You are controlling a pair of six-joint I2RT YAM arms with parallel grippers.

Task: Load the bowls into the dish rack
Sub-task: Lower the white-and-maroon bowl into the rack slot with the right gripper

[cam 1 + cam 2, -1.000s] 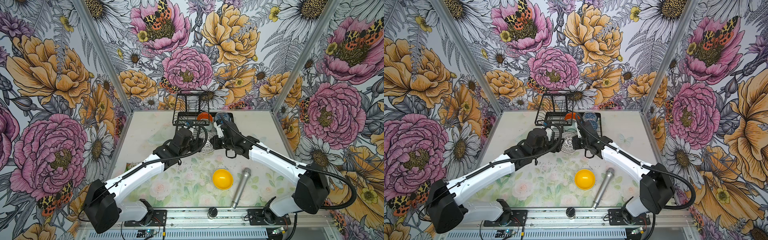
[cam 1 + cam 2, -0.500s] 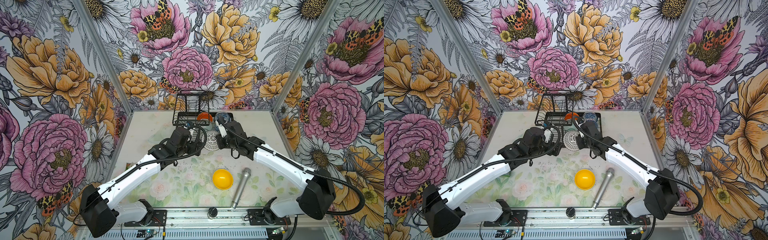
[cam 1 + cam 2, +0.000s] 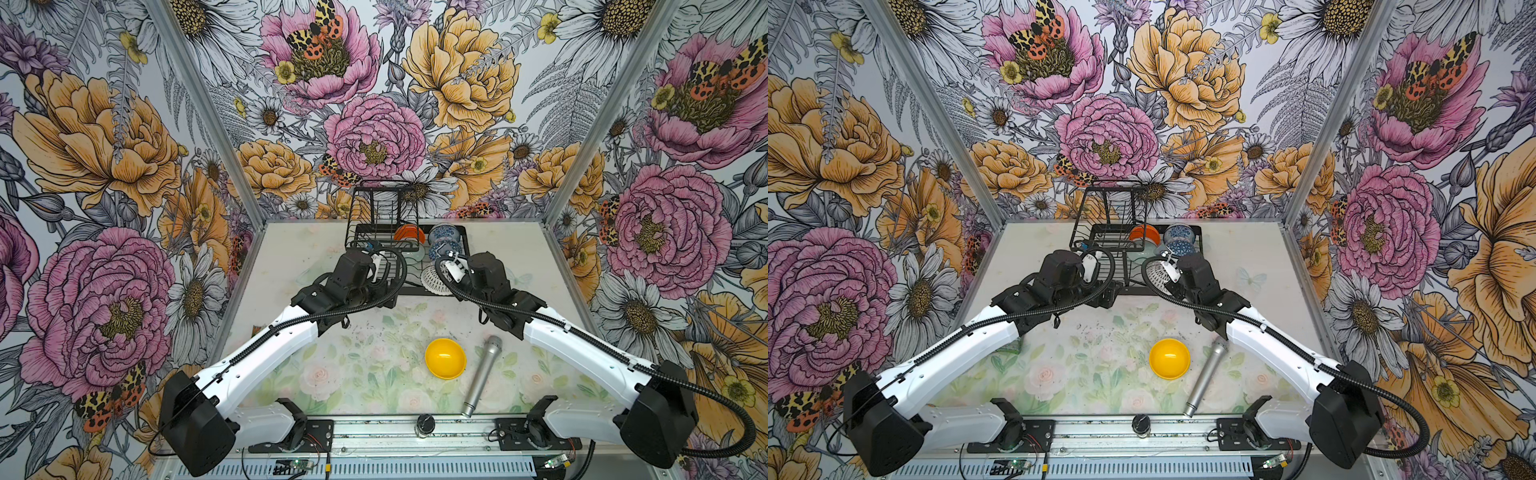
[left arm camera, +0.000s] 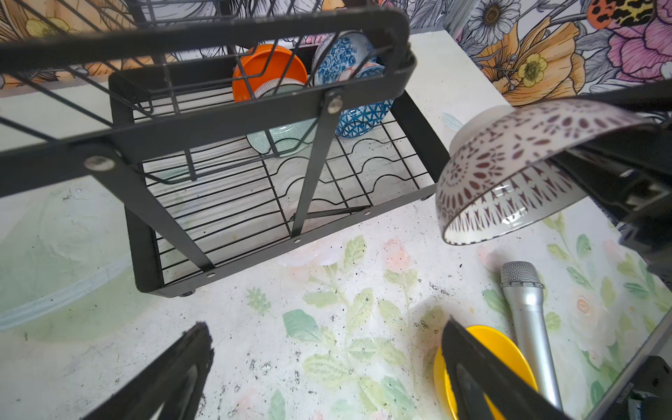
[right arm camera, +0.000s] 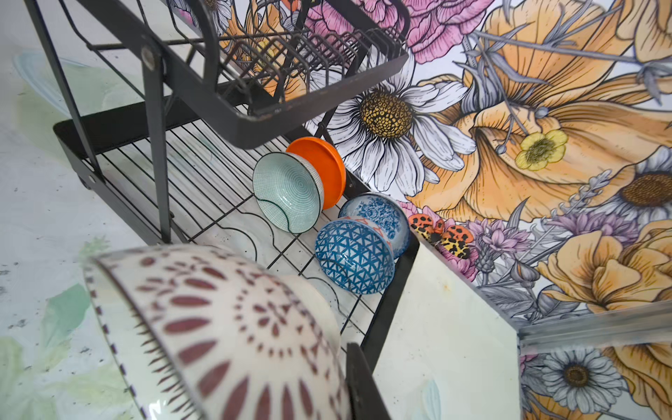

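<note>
Four bowls already in the dish rack (image 4: pixel 143 247), all on the lower level toward its right end, standing on edge among the wavy wires.

Furthest left, left gripper (image 4: pixel 327 334) hanging above bare table (image 3: pixel 374 332) in front of the rack, claw released, spread wide, nothing between the two black tips.

Next, inside the rack, under the right edge of the raised tier (image 3: pixel 384 195): pale teal bowl (image 5: pixel 287 192), ringed inside turned toward the front, with orange bowl (image 5: pixel 322 163) touching just behind it. Just beside that pair, to the right: blue geometric bowl (image 5: pixel 354 251), and directly behind it blue-and-white floral bowl (image 5: pixel 378 212), close against the rack's far right corner.

Then white bowl (image 5: pixel 225 327) with dark petal markings, lifted off the table near the rack's front right corner, tilted, mouth facing down. Grasped at the rim by right gripper (image 5: pixel 347 351), clenched on the bowl's wall, one finger (image 5: pixel 360 382) outside and the other hidden by the bowl. Over the wires or just outside the rail: cannot tell.

Nearer the front edge, yellow bowl (image 3: pixel 444 358) on the table, outside the rack and well apart from it.

Rightmost, silver microphone (image 3: pixel 482 374) lying flat just beside the yellow bowl, head toward the rack.
</note>
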